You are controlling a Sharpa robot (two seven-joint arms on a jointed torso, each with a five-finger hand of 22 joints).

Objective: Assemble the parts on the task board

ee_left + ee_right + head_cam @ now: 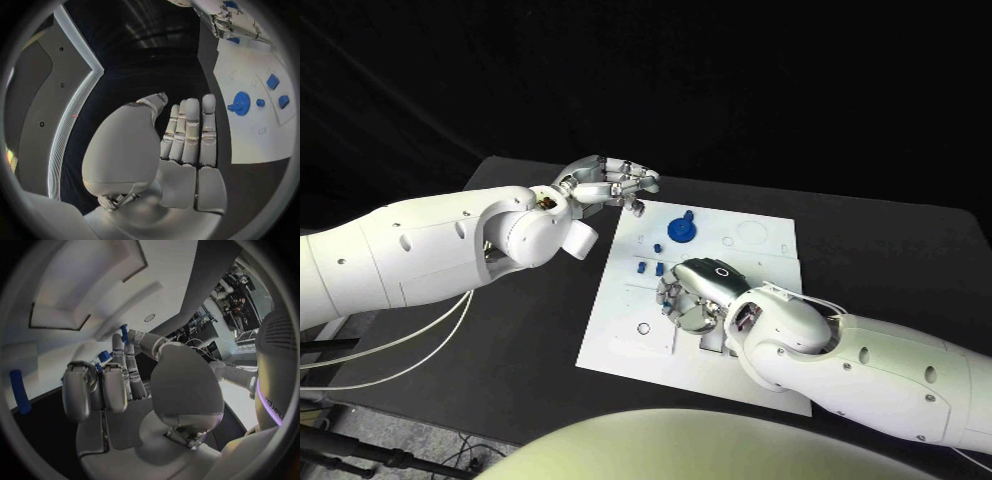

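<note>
The white task board (625, 330) lies mid-table. Toward its far edge stands a round blue part (681, 228), the same round blue part (240, 103) showing in the left wrist view, with small blue parts (649, 268) beside it. My right hand (698, 290) rests low over the board's middle with fingers curled. In the right wrist view its thumb and a finger meet on a small blue part (124, 331). Another blue piece (104, 356) sits by the fingers, and a blue peg (19, 390) lies further off. My left hand (607, 184) hovers off the board's far left corner, fingers straight, holding nothing.
Round outlines mark the board's far right corner. A small ring hole (643, 328) sits near its left edge. Black table (877, 250) surrounds the board on all sides. My left forearm (430, 245) crosses the table's left side.
</note>
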